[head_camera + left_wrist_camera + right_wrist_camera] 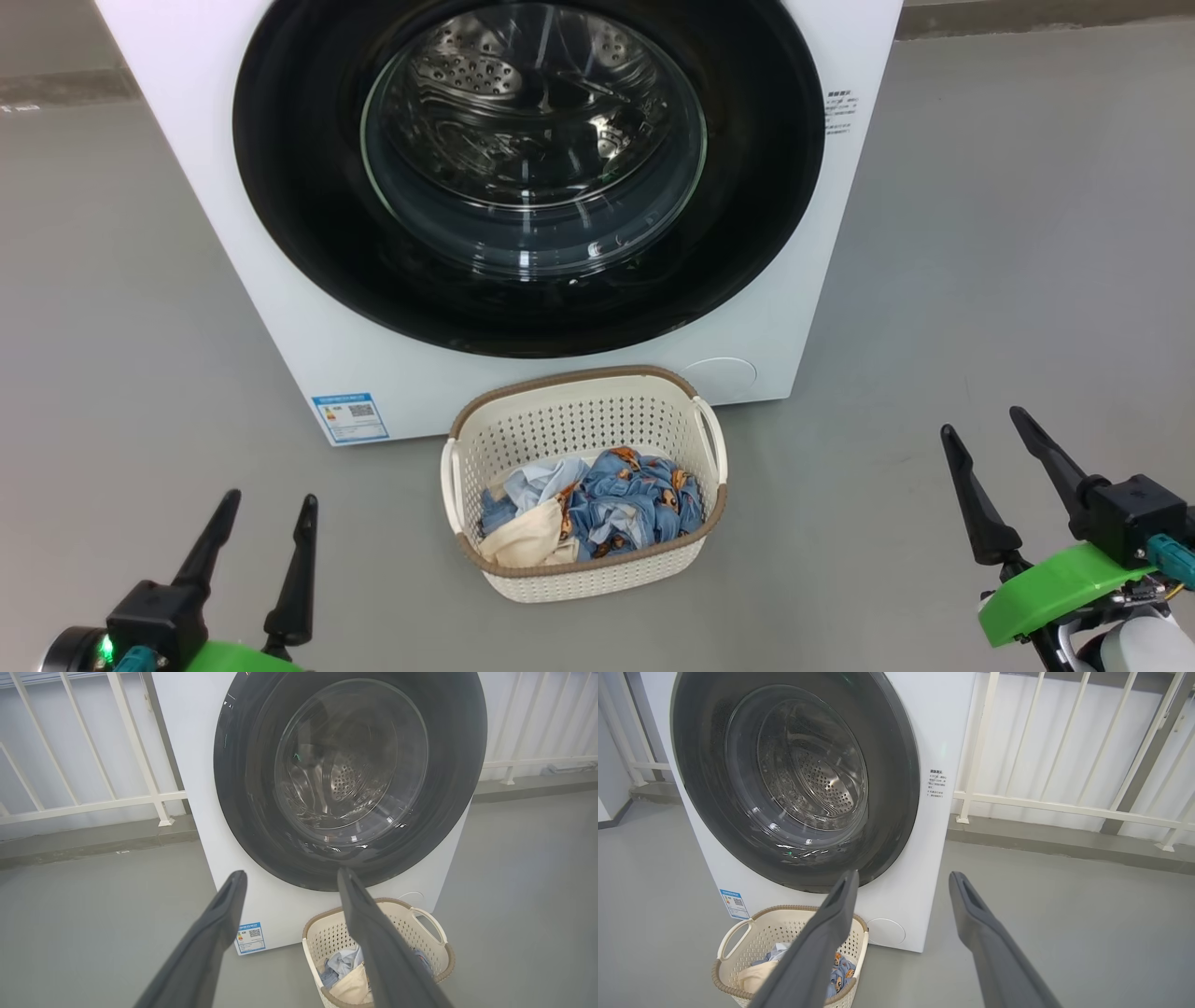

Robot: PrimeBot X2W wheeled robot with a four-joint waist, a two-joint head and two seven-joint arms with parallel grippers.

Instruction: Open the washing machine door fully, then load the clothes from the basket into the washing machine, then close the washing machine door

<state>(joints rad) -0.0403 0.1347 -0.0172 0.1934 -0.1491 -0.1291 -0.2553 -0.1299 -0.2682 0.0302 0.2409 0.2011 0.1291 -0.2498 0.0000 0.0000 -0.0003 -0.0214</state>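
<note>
1. Lower left: left gripper [271, 501], fingers spread, empty; lower right: right gripper [982, 422], likewise spread, empty.
2. Upper centre: washing machine door [299, 187] shut; basket [579, 373] just below, clothes [616, 504] inside.

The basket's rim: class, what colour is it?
The basket has a brown, woven-look rim above cream sides; the head view shows it best.
</note>
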